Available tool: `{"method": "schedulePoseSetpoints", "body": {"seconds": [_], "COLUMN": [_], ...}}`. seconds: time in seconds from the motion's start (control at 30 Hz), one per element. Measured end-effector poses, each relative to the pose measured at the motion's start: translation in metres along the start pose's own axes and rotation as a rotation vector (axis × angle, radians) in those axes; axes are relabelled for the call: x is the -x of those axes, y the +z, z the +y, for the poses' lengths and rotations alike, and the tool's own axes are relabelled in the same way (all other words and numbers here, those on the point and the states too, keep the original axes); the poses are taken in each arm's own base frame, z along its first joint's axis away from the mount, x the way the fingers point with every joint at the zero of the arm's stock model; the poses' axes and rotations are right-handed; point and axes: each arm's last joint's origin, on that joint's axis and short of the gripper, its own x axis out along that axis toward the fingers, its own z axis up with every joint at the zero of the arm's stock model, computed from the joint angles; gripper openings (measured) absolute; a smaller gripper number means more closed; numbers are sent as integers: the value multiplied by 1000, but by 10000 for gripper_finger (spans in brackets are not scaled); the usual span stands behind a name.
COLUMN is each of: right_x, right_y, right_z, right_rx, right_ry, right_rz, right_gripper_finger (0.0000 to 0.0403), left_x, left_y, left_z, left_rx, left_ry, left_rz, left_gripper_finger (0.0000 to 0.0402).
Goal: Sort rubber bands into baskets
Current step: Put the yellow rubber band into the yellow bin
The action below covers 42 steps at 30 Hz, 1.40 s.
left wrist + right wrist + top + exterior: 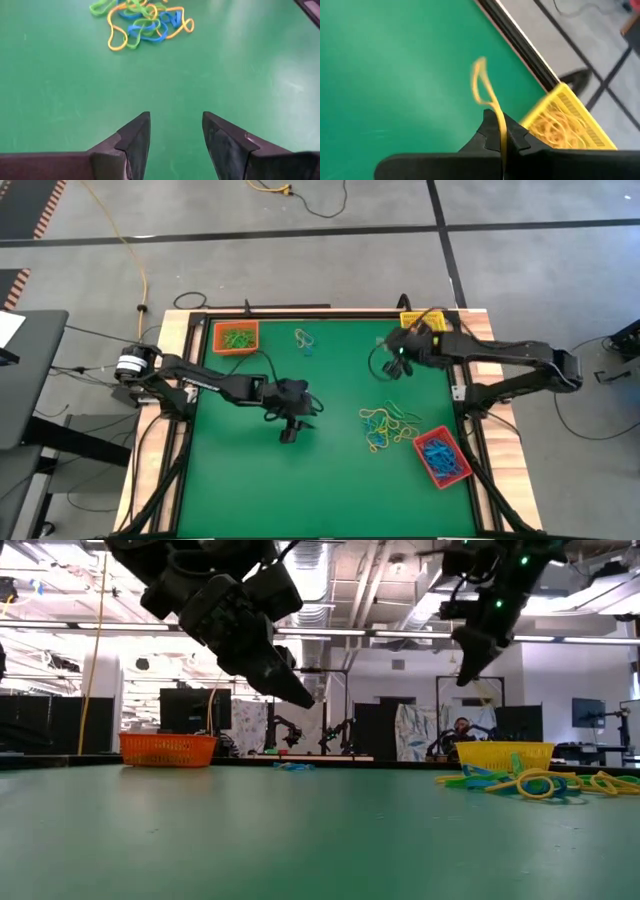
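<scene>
My right gripper is shut on a yellow rubber band, above the green table beside the yellow basket, which holds yellow bands. In the high view it stands at the far right, next to that basket. My left gripper is open with nothing between its fingers, over bare table at mid-table. Ahead of it lies a mixed pile of yellow, blue and green rubber bands. The orange basket holds green bands and the red basket holds blue ones. My right gripper pinches the yellow rubber band between its two fingers, at one end of the loop. The rest of the loop sticks out past the fingertips, slack and clear of the table. The fingers slant downward.
A few loose bands lie near the far edge between the orange and yellow baskets. The table's dark rim runs close to the yellow basket. Bare green table lies along the near side and the left half.
</scene>
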Motion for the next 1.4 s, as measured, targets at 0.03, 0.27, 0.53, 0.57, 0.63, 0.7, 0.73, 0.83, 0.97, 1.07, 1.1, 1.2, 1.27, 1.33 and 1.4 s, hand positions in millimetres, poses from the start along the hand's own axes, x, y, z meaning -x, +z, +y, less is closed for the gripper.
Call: {"method": "schedulePoseSetpoints", "body": {"seconds": [0.03, 0.27, 0.53, 0.57, 0.63, 0.7, 0.73, 0.83, 0.97, 1.07, 1.1, 1.2, 1.27, 1.33, 1.4], "right_x": [-3, -33, -57, -61, -67, -73, -76, -84, -94, -99, -101, -108, -112, -115, -117], "right_y": [0, -4, -16, -18, -20, -21, -22, -23, -24, -25, -26, -30, -33, -36, -39], "right_z": [-7, -56, -98, -102, -109, -113, -116, -123, -130, -132, -133, -134, -135, -133, -132], "right_rx": [-16, -117, -144, -151, -158, -160, -158, -161, -133, -105, -96, -89, -89, -79, -65], "right_ry": [-6, -41, -109, -107, -108, -116, -120, -136, -151, -149, -145, -138, -129, -113, -95], "right_rz": [15, 139, 255, 263, 281, 293, 298, 299, 296, 308, 319, 356, 382, 417, 446], "right_gripper_finger": [14, 16, 16, 16, 16, 16, 16, 16, 17, 17, 17, 17, 18, 21, 27], "left_x": [-1, -3, -3, -3, -3, -3, -3, -3, -3, -3, -3, -3, -3, -3, -3], "left_y": [0, 0, 0, 0, 0, 0, 0, 0, 0, 0, 0, 0, 0, 0, 0], "left_z": [-2, -15, -23, -22, -22, -22, -22, -22, -22, -22, -22, -22, -22, -22, -22], "left_rx": [-6, -45, -90, -94, -96, -96, -96, -96, -93, -86, -85, -84, -83, -83, -83], "left_ry": [8, -1, -2, 2, 11, 18, 17, 17, 17, 17, 17, 17, 17, 18, 18], "left_rz": [-15, -44, -51, -51, -50, -51, -52, -55, -55, -55, -55, -55, -55, -55, -55], "left_gripper_finger": [168, 168, 168, 168, 168, 168, 168, 168, 168, 168, 168, 168, 168, 168, 168]}}
